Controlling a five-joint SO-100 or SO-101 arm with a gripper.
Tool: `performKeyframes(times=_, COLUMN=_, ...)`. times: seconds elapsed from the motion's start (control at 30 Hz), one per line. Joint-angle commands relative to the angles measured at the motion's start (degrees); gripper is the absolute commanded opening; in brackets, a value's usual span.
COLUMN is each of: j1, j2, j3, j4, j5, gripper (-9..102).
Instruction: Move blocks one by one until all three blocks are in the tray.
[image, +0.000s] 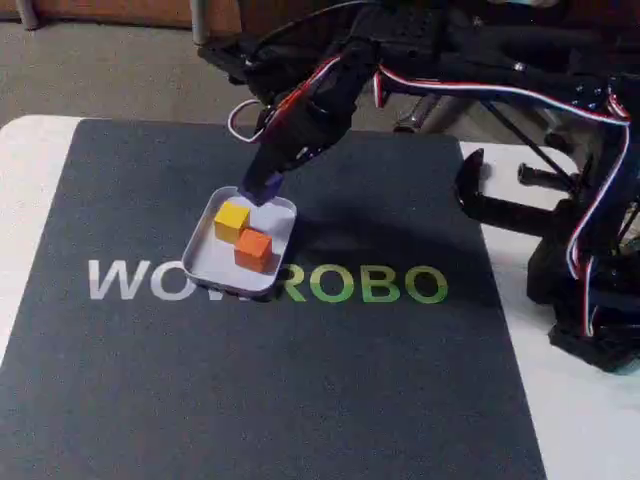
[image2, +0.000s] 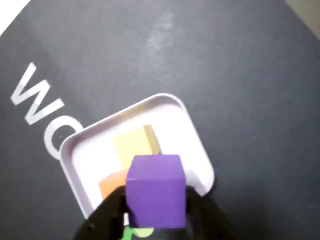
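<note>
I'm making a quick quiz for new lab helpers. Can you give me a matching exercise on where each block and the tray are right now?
Column one:
1. yellow block
2. orange block
3. purple block
4. tray

Column two:
A. held in the claw above the tray
B. resting on the dark mat, over the white lettering
C. inside the tray, toward the arm in the fixed view
D. inside the tray, toward the lettering in the fixed view

Pairs: 1-C, 2-D, 3-A, 4-B
</note>
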Motion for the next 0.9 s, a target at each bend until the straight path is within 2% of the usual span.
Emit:
performKeyframes(times=0.0, j1=-0.1, j2=0.7, j3=-3.3, j4=-0.4, j5=0.3, gripper=7)
performKeyframes(times=0.27, j1=0.1, j2=1.1, j3=-3.3, j4=0.0, j5=-0.2, gripper=16)
performKeyframes(times=0.87, j1=-0.8, j2=5.8, j3=-2.8, j4=3.1, j5=-0.4, gripper=17)
